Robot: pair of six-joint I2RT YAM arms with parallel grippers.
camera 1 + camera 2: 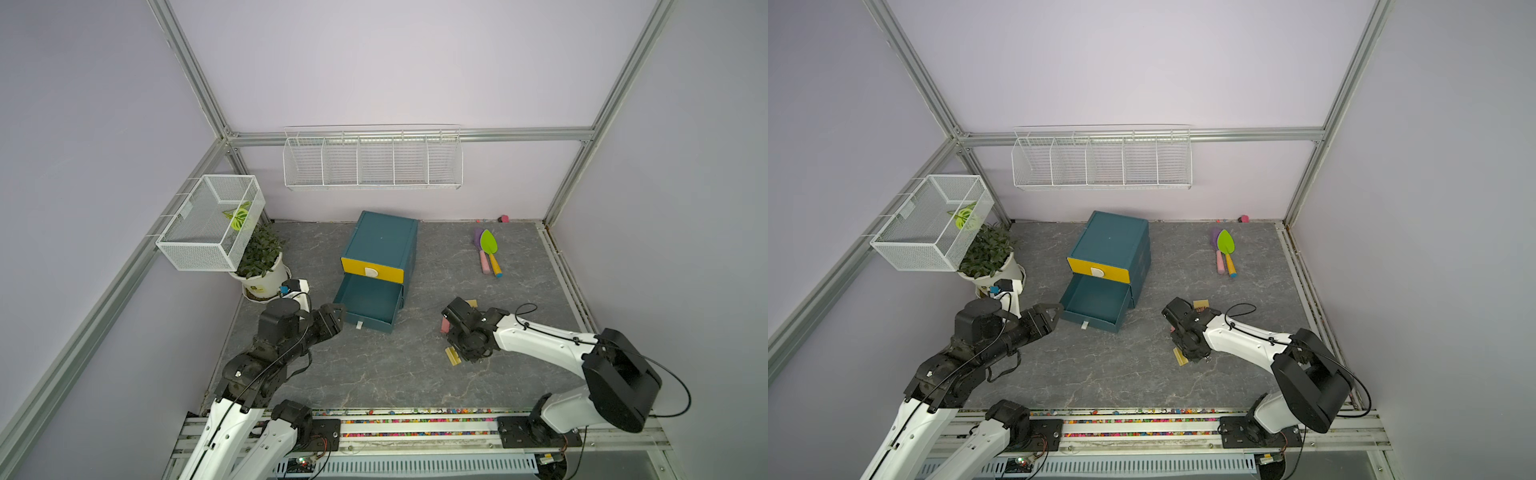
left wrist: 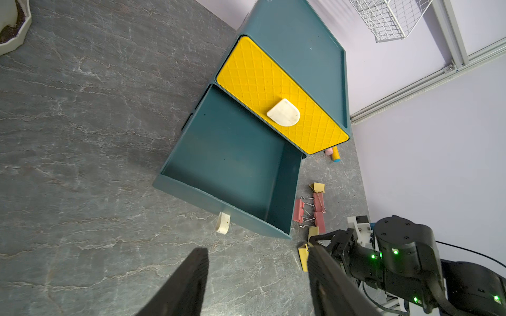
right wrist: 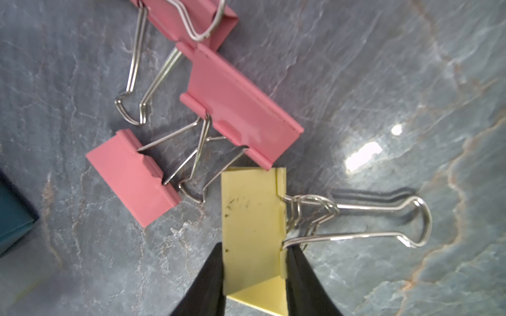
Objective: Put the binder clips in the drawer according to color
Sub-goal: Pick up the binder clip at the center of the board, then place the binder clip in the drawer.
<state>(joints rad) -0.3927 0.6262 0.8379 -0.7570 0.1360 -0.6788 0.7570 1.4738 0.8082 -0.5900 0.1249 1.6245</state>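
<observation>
Right arm [image 1: 536, 336] reaching low; right claw [image 3: 254, 246] pinching yellow binder clip [image 3: 252, 213]; left claw [image 2: 256, 250] wide, facing open drawer [image 2: 227, 164].

Soft even light, glare on tabletop [image 3: 364, 156], edges bowed.

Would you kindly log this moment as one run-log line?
right pincer: shut on yellow binder clip | left pincer: open, empty | teal drawer: pulled out, no clips visible inside

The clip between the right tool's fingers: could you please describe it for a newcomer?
Right of the cabinet, clips lie clustered under the right tool. It is the yellow clip between the fingers; the three nearest it are pink clips.
</observation>
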